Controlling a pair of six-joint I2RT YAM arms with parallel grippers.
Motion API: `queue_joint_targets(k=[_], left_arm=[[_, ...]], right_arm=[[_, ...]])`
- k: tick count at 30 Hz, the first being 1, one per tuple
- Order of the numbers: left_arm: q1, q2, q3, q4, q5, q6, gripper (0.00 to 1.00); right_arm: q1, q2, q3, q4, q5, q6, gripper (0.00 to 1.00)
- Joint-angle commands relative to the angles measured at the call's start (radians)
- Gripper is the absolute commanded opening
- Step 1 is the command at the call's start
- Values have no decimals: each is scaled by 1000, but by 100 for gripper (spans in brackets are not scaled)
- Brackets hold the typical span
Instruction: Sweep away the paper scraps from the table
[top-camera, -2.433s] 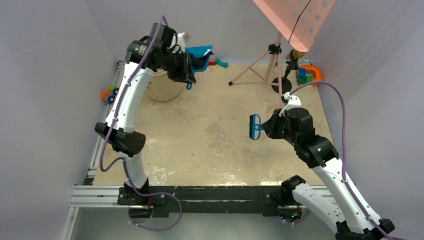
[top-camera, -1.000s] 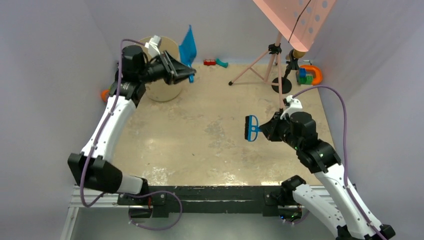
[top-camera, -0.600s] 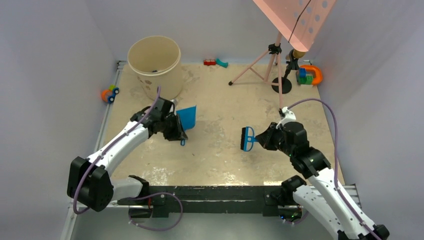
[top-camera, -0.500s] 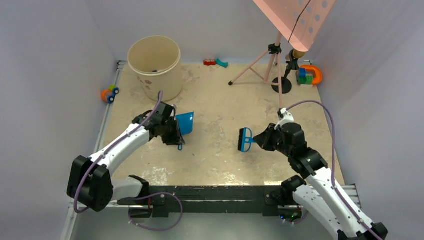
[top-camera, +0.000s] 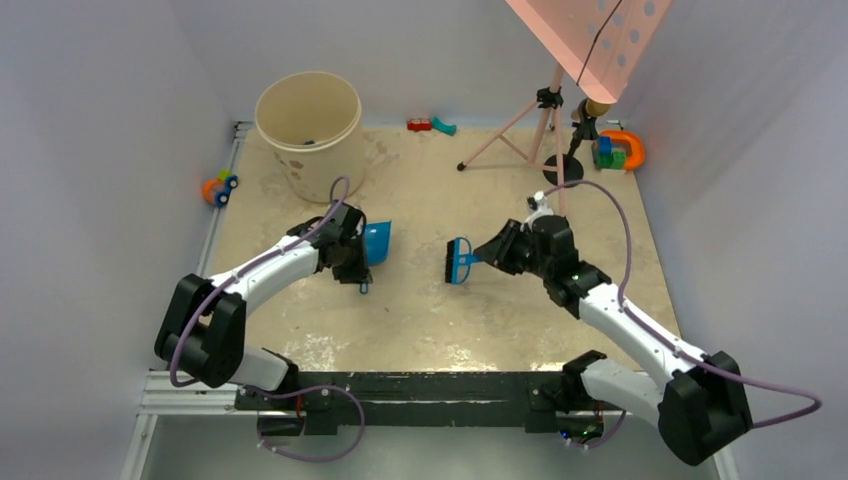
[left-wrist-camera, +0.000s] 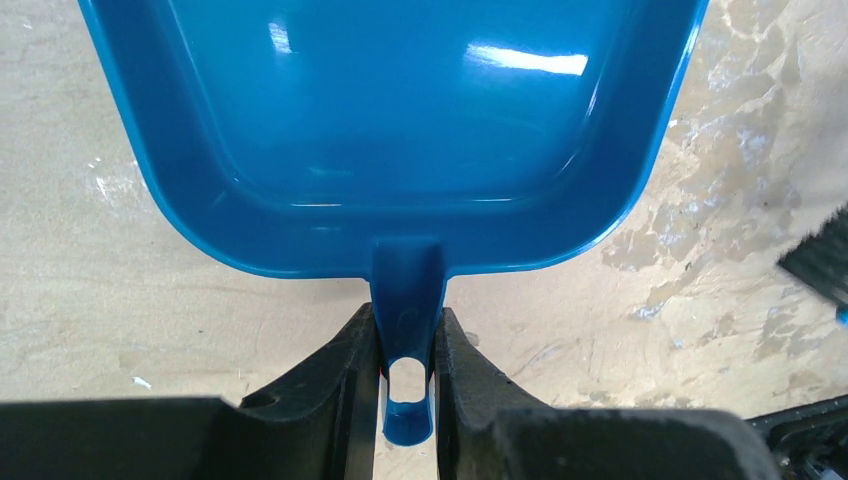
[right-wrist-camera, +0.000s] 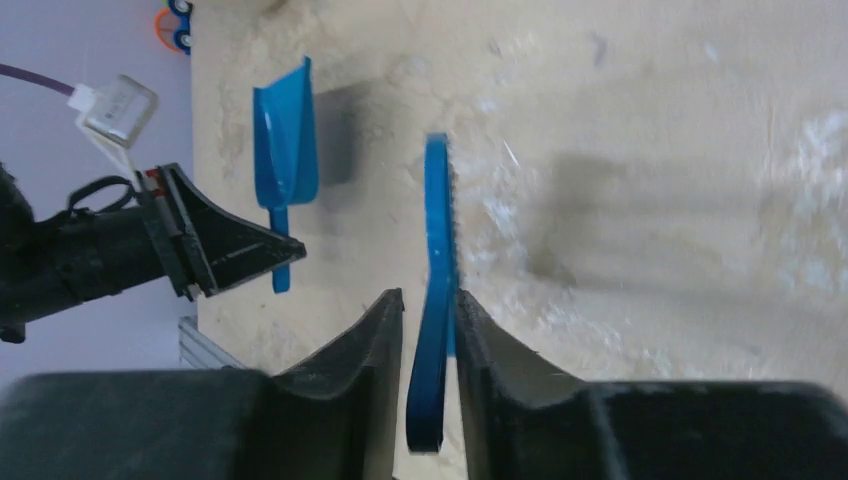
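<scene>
No paper scraps show on the beige table (top-camera: 430, 320). My left gripper (top-camera: 357, 263) (left-wrist-camera: 405, 320) is shut on the handle of the blue dustpan (top-camera: 377, 241) (left-wrist-camera: 400, 120), which sits low over the table left of centre with its tray empty. My right gripper (top-camera: 487, 257) (right-wrist-camera: 430, 300) has the blue brush (top-camera: 459, 261) (right-wrist-camera: 437, 220) between its jaws. The handle lies against one finger and a thin gap shows at the other, so the jaws stand slightly open. Brush and dustpan (right-wrist-camera: 285, 140) face each other a short way apart.
A tall beige bucket (top-camera: 320, 170) stands at the back left with something dark inside. An orange toy car (top-camera: 218, 187) lies off the left edge. Red and teal blocks (top-camera: 431, 125), a pink tripod stand (top-camera: 530, 125) and an orange-green toy (top-camera: 618, 150) line the back.
My left arm brought the dustpan from over the bucket down to the table. My right arm carried the brush leftward toward the middle, and its jaws eased off the handle.
</scene>
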Motion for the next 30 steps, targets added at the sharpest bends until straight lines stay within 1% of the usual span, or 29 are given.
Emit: queue_joint_targets(k=[1,2,3,6,14,16,18,19,21,22,23,24,25,30], left_arm=[[-5,-2,55,38,-42,38,13],[-5,-8,51,40,-44,40,13],[-5,-14,47,41,-44,42,14],[-5,-18,39,43,-47,45,14],[-6,35,51,58,-15,45,14],[-9,50,62,46,-21,48,18],[-15,46,65,36,-36,50,27],[-19,36,62,33,-44,50,38],[-22,5,53,29,-36,61,67],[-24,-15,57,12,-17,69,85],[-28,-41,65,-19,-18,75,93],[-32,-78,75,-53,-24,78,98],[-35,-118,85,-90,-38,84,99],[-38,-349,144,-275,-122,111,100]], right_arm=[[0,31,204,-70,71,-48,49],[1,13,208,-101,96,-52,76],[0,-16,198,-101,109,-63,81],[1,-106,173,-121,159,-90,83],[1,-258,210,-344,276,-166,82],[1,-298,218,-383,299,-182,82],[0,-336,228,-414,311,-196,82],[0,-350,233,-427,315,-201,82],[0,-375,244,-446,316,-214,82],[1,-385,248,-451,315,-217,82],[1,-399,255,-455,315,-221,81],[0,-415,266,-462,317,-232,81],[1,-437,269,-463,303,-247,81],[0,-565,287,-418,268,-285,82]])
